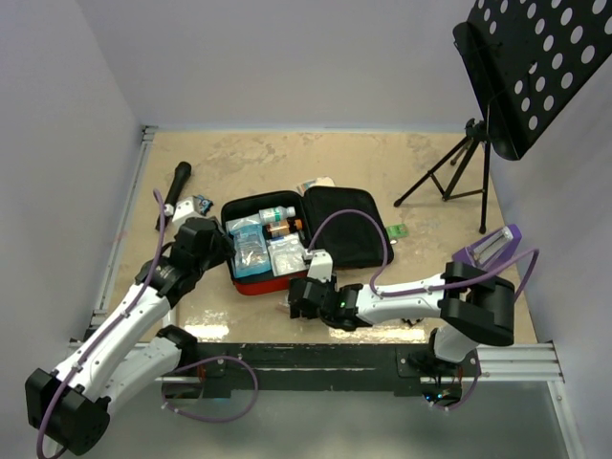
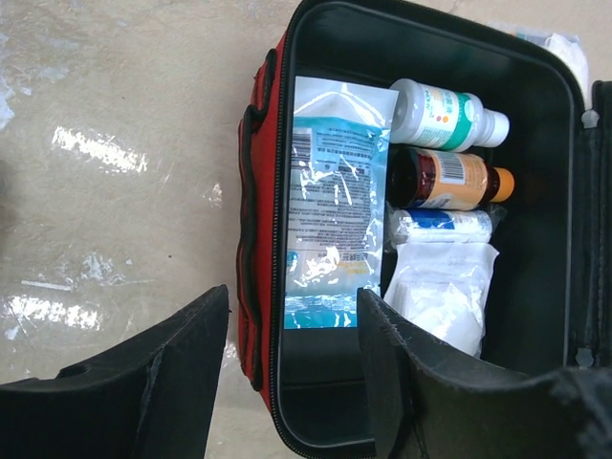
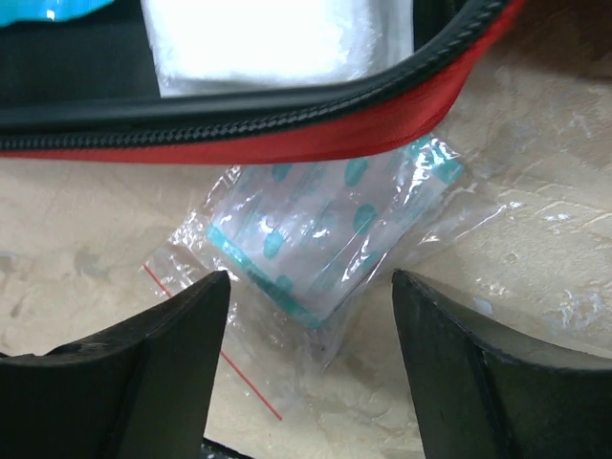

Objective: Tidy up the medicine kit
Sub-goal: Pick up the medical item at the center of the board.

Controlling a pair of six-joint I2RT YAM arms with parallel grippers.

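Kit first: the medicine kit (image 1: 349, 239) lay unzipped and flat near the middle of the table (image 1: 239, 163), with its red tray half toward 9 o'clock and its black-lined lid toward 3 o'clock. In the tray I saw a clear blue-printed packet (image 2: 335, 201) along the 9 o'clock wall. Beside it lay a white bottle (image 2: 442, 115), a brown bottle (image 2: 445, 180) with an orange cap, a rolled bandage (image 2: 442, 225) and a white gauze pack (image 2: 442, 292). The left gripper (image 1: 225, 251) hung over the tray's 9 o'clock rim, jaws apart and gripping nothing. The right gripper (image 1: 304, 287) sat at the kit's 6 o'clock edge, just outside the red wall. Its jaws were spread wide over a small clear sachet (image 3: 325, 239) with teal print, which lay on the table just beside that wall. I could not tell whether the fingers touched it. A black music stand (image 1: 521, 76) stood at 2 o'clock.
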